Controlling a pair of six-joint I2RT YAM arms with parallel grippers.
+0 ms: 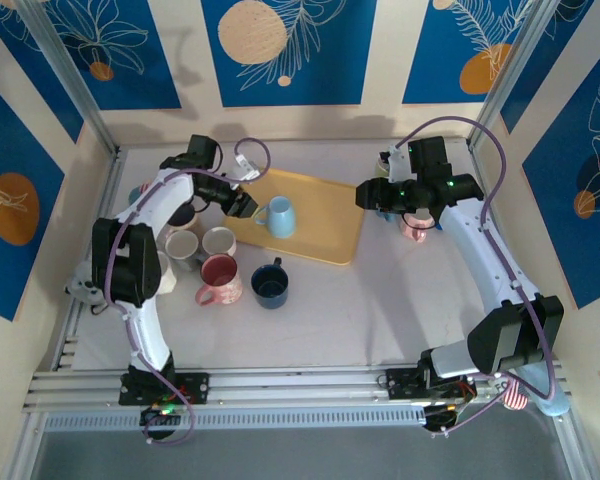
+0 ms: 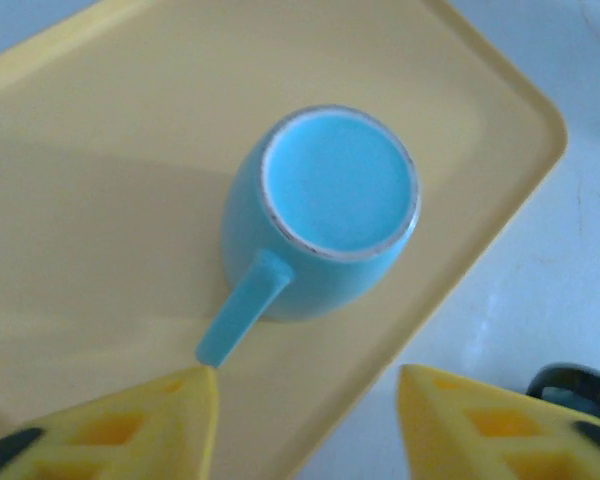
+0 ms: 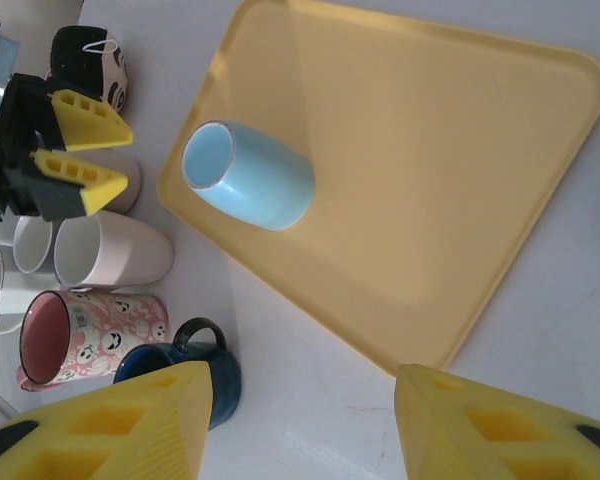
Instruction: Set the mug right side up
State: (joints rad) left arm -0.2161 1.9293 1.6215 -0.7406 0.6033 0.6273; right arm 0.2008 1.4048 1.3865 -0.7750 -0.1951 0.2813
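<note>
the mug (image 2: 325,215) stands mouth-down on the tray (image 2: 90,130), the left fingers (image 2: 140,425) apart and empty just by its handle (image 2: 242,310), the right fingers (image 3: 120,425) apart too, so a careless pull-away could clip the handle and topple it.

Smooth glazed ceramic for the light-blue mug (image 2: 330,215), smooth matt plastic for the yellow tray (image 2: 110,150), ribbed yellow plastic on the right gripper fingers (image 3: 130,420), smooth pale table (image 1: 380,310).

Tray (image 1: 325,215) lies bare right of the light-blue mug (image 1: 277,216); cluster of mugs (image 1: 218,243) crowds its near-left corner (left gripper (image 1: 248,205) alongside).
</note>
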